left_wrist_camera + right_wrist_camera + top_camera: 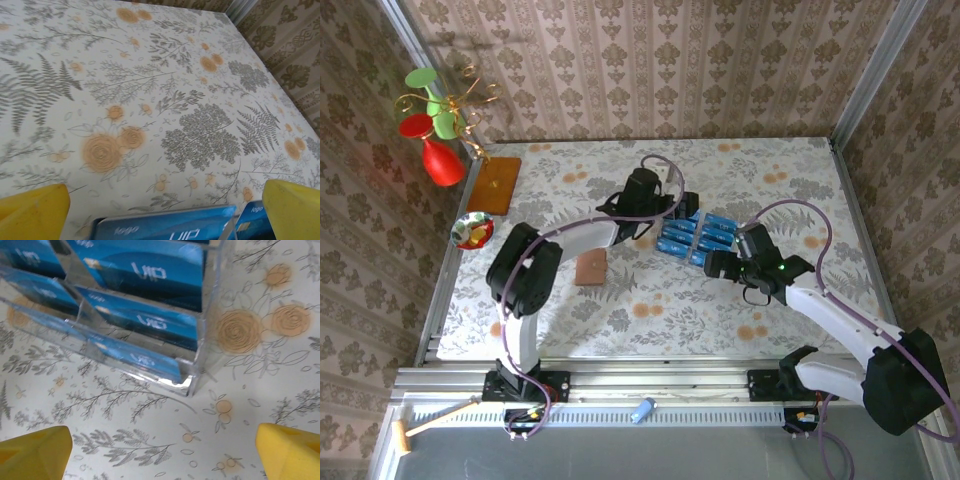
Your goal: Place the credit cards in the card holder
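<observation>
Several blue credit cards (698, 237) stand in rows in a clear tiered rack (192, 385) at the middle of the table. They show up close in the right wrist view (145, 270) and along the bottom edge of the left wrist view (165, 227). A small brown wallet lies on the cloth to the left of the rack. My left gripper (670, 208) hangs over the rack's far left side, open (165, 212) with nothing between its yellow fingers (30, 210). My right gripper (717, 262) sits at the rack's near right corner, open (162, 452) and holding nothing.
A wooden board (495, 185) with a wire stand carrying red and green glasses (438, 150) stands at the back left. A small bowl (472, 230) sits by the left edge. A blue object (642, 410) lies on the front rail. Wallpapered walls close in three sides.
</observation>
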Robot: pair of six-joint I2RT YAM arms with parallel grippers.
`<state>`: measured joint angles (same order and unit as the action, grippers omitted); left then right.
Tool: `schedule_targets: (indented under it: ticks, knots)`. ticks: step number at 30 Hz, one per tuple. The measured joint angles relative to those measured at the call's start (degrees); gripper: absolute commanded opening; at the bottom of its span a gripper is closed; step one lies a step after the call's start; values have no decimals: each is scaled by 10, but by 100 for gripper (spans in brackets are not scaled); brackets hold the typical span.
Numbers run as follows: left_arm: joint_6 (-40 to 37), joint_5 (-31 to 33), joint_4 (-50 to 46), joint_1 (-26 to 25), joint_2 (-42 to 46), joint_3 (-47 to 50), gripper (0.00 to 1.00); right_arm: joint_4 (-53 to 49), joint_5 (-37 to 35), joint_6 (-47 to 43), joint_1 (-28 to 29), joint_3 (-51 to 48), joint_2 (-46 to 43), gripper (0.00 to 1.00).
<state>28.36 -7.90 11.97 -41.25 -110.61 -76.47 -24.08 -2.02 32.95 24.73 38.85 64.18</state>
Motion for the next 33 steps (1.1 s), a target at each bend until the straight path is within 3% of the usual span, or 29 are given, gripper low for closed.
schedule_targets:
  ticks: [6,12,17,23,33]
  knots:
    - [-6,25,-41,40,139,77,100,-1,30,-2,65,33,42,93]
    - [-5,51,-85,88,262,159,100,12,31,-2,146,123,172,93]
    - [2,53,-137,160,340,223,100,22,24,-3,192,209,297,92]
    - [6,48,-172,236,416,267,100,22,16,-10,216,300,411,92]
    - [8,27,-202,272,462,289,100,11,-20,-17,219,386,500,92]
